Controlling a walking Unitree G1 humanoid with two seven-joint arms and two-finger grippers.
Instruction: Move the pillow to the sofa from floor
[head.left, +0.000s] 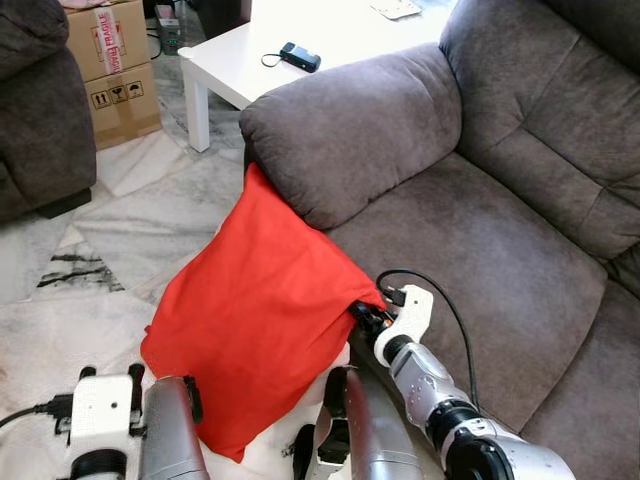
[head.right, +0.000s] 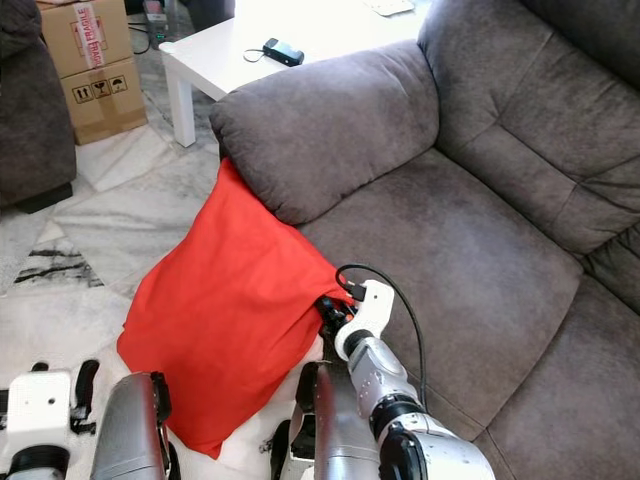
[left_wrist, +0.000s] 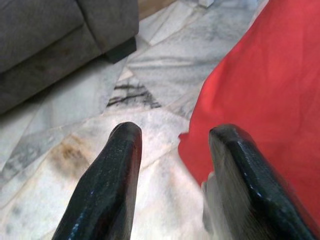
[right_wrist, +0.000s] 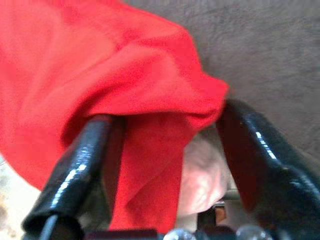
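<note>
Fingers of my right end effector (right_wrist: 165, 165) stand spread around a corner of the red pillow (head.left: 255, 320); from the right wrist view I see one black finger (right_wrist: 75, 170) half tucked under a fold of the red cloth and the other beside the corner, with a gap between them, so I cannot call it a firm pinch. From the head views, that end effector sits at the pillow's right edge, just in front of the sofa's seat cushion (head.left: 480, 270), with a black cable (head.left: 440, 300) looping from its white wrist housing.

My left end effector (left_wrist: 172, 185) is low at my left side, its fingers apart over the marble floor (left_wrist: 100, 100), with the pillow's lower edge just beside one finger (left_wrist: 250, 185); whether they touch I cannot tell.

The pillow stands tilted on the floor, its upper corner leaning against the base of the grey sofa armrest (head.left: 350, 130) and its lower end on the floor near my legs.

Beyond the armrest stands a low white table (head.left: 250, 60) carrying a small black device (head.left: 300, 56) with a cord. Further left sit stacked cardboard boxes (head.left: 110, 65), one with red tape, and a second dark grey sofa (head.left: 40, 110) at the edge.
</note>
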